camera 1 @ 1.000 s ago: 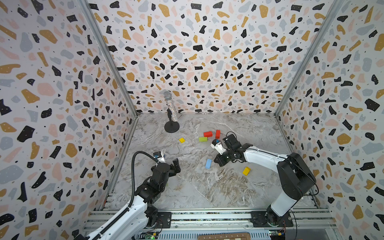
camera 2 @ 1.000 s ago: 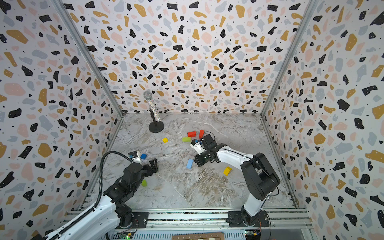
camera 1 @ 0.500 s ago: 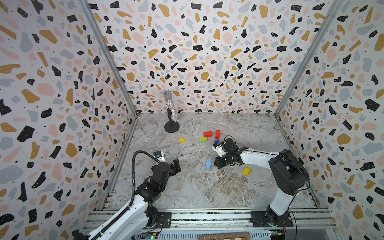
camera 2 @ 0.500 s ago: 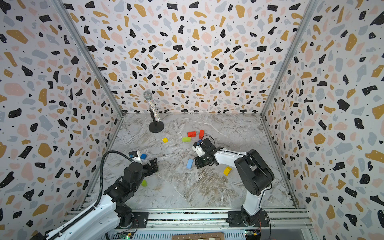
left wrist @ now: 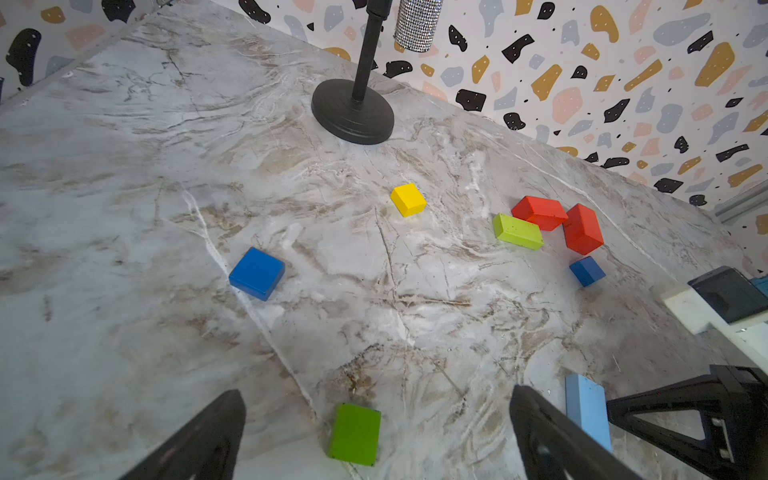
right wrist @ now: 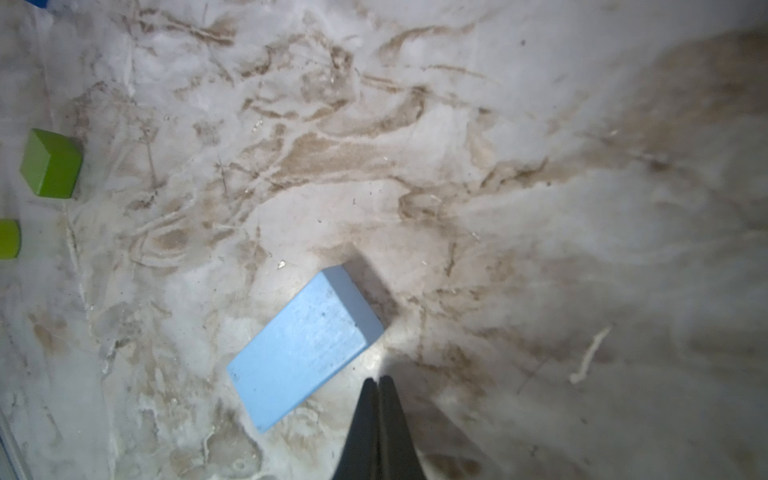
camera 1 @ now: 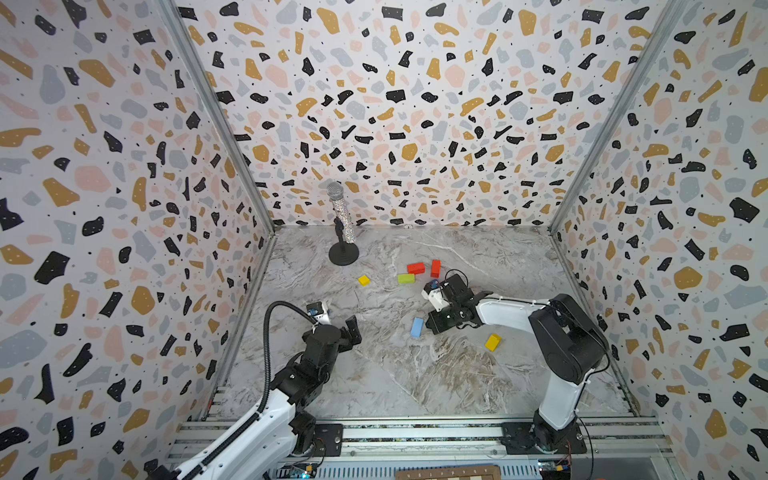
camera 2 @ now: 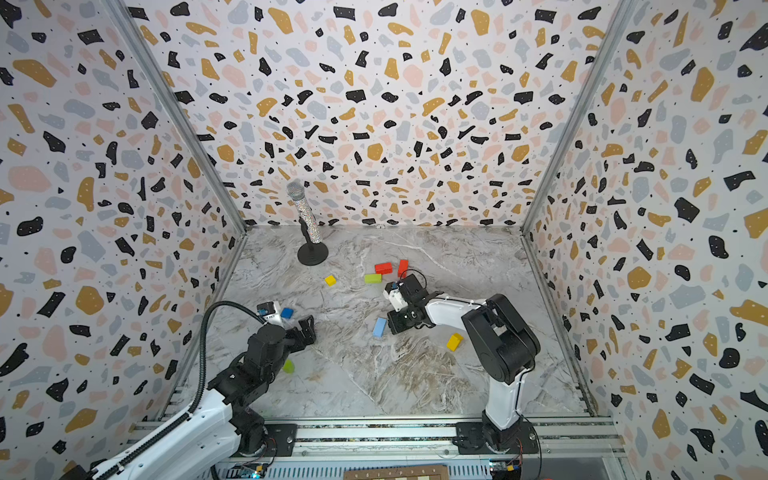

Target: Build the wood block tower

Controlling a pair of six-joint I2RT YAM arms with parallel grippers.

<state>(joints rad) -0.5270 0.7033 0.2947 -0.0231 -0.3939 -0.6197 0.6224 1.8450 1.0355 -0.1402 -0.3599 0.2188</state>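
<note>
Right wrist view: low right pincer closed beside light-blue brick; left pincer open.

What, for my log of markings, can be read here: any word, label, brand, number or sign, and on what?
No text can be read anywhere.
light-blue block: seen close, plain paint, nothing printed.
microphone: glitter only, no brand visible.
wooden strip at the near edge: tiny dark marks, too small to read.

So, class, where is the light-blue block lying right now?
In both top views the light-blue block lies flat near the middle of the table, beside the shut right gripper, with a yellow block further right.
</note>
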